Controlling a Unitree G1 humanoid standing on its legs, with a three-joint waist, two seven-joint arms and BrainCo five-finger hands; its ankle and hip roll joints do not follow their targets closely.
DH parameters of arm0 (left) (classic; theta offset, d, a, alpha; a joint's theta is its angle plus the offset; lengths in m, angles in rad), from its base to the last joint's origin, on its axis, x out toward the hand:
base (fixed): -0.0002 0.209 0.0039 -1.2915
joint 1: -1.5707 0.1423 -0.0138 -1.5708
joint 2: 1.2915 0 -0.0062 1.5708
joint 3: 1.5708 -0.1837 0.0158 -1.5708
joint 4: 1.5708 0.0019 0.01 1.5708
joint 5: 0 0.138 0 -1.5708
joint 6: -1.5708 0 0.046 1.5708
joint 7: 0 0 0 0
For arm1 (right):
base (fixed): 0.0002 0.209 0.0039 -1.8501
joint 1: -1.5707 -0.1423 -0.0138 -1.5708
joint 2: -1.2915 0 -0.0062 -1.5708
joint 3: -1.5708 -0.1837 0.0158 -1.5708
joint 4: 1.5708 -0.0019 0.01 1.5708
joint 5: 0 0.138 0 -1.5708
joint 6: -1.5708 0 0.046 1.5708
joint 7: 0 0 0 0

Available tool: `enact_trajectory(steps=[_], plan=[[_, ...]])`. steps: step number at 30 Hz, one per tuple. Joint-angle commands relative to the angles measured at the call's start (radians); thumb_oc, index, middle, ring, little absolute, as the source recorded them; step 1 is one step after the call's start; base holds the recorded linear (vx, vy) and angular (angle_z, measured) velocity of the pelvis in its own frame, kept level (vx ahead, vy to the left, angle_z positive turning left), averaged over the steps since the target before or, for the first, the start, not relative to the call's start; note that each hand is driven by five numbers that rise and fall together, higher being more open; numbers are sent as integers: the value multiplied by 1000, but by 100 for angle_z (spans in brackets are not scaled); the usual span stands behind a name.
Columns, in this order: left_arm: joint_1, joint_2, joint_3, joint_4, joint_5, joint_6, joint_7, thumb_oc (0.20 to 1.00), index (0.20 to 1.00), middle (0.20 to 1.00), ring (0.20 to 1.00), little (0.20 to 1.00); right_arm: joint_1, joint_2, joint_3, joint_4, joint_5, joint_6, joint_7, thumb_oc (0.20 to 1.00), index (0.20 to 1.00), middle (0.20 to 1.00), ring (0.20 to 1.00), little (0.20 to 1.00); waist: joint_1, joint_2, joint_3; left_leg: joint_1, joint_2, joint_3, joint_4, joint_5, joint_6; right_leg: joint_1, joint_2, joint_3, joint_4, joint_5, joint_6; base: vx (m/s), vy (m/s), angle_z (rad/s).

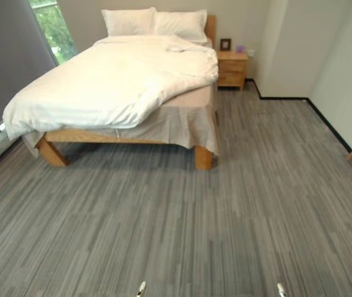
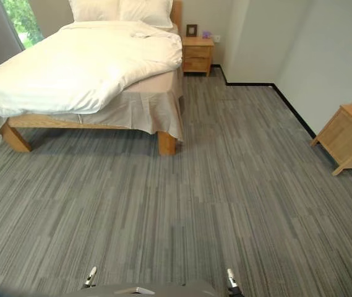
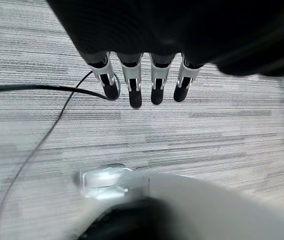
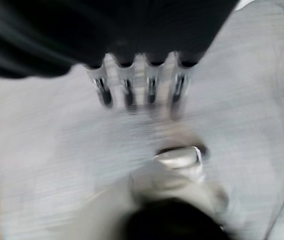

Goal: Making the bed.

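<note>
**Bed lying well ahead of both idle hands**

The rumpled duvet [image 1: 114, 80] is sprawling across the bed [image 1: 123, 137], ahead and leftward. The left hand [image 3: 142, 82] and right hand [image 4: 139, 87] are hanging straight-fingered, gripping nothing; the left looks nearer.

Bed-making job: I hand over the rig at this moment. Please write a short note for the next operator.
Left hand and right hand: both open, holding nothing, hanging over the grey carpet.
The bed stands ahead, out of reach.
The white duvet lies crooked, bunched at the near right side, baring the mattress corner. Two pillows sit at the headboard.
Done: nothing visible.
Left: approach, straighten the duvet.
</note>
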Motion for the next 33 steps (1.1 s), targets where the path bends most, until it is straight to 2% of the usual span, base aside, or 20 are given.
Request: enact_trajectory(steps=[1,3,7,10,11,14,16,18,20,26,30,32,33], plan=[[-175,-40,37,154,-83,-80,-14,1000,1000,1000,1000,1000,-183,-18,-80,170,170,-80,7,1000,1000,1000,1000,1000,10,-20,-4,95,80,58,-242,149,-85,155,-95,-93,-303,197,106,4,16,-17],[-174,-32,41,166,-64,-80,-24,1000,1000,1000,1000,1000,-176,-18,-77,219,140,-59,16,1000,1000,1000,1000,1000,19,-28,-14,101,71,55,-242,137,-79,162,-102,-95,-305,198,109,27,41,-42],[-194,-6,18,112,-60,-98,-20,1000,1000,1000,1000,1000,-190,-28,-76,206,152,-62,22,1000,1000,1000,1000,1000,28,-30,-21,110,67,52,-242,130,-76,171,-108,-99,-305,198,116,37,48,-13],[-276,93,-28,-95,-44,-128,35,1000,1000,1000,1000,1000,-248,-73,-5,-49,64,-100,-5,1000,1000,1000,1000,1000,19,-24,-8,114,61,64,-242,128,-71,153,-114,-77,-293,209,126,-52,81,-5],[-280,132,-44,-207,11,-133,64,1000,1000,1000,1000,1000,-245,-94,18,-178,3,-105,-17,1000,1000,1000,1000,1000,18,-23,-1,119,61,69,-242,126,-69,152,-114,-72,-288,209,128,-37,48,-12],[-250,175,-19,-425,19,-145,103,1000,1000,1000,1000,1000,-216,-127,39,-433,-95,-123,-47,1000,1000,1000,1000,1000,14,-25,8,117,59,78,-242,127,-65,139,-116,-62,-280,215,132,-30,40,-19],[-236,169,-1,-472,-6,-148,115,1000,1000,1000,1000,1000,-205,-131,55,-500,-126,-124,-44,1000,1000,1000,1000,1000,13,-27,15,119,59,83,-242,126,-63,137,-118,-61,-278,215,133,-10,30,-14],[-226,161,9,-491,-32,-151,116,1000,1000,1000,1000,1000,-194,-128,62,-544,-130,-122,-37,1000,1000,1000,1000,1000,12,-29,17,120,59,85,-242,124,-62,136,-119,-59,-277,215,134,13,24,-18],[-216,126,22,-496,-128,-142,106,1000,1000,1000,1000,1000,-182,-126,90,-576,-169,-110,-26,1000,1000,1000,1000,1000,13,-32,22,124,58,84,-242,121,-60,138,-120,-56,-277,214,133,33,28,-5],[-214,108,25,-441,-122,-124,106,1000,1000,1000,1000,1000,-188,-127,137,-598,-227,-85,-9,1000,1000,1000,1000,1000,14,-42,35,126,57,91,-242,114,-57,137,-124,-56,-281,217,137,41,22,-2],[-206,105,36,-431,-117,-125,116,1000,1000,1000,1000,1000,-192,-132,121,-592,-213,-87,-16,1000,1000,1000,1000,1000,14,-39,47,116,46,98,-242,107,-51,122,-141,-64,-270,219,149,70,70,0],[-209,108,31,-438,-112,-124,120,1000,1000,1000,1000,1000,-212,-138,118,-582,-213,-90,-22,1000,1000,1000,1000,1000,16,-33,58,107,38,101,-242,102,-39,83,-159,-55,-195,209,157,75,175,-6],[-210,114,26,-466,-107,-120,122,1000,1000,1000,1000,1000,-221,-148,123,-574,-235,-89,-27,1000,1000,1000,1000,1000,17,-25,79,107,23,93,-242,90,-18,9,-177,-30,-44,231,166,60,222,-14]])
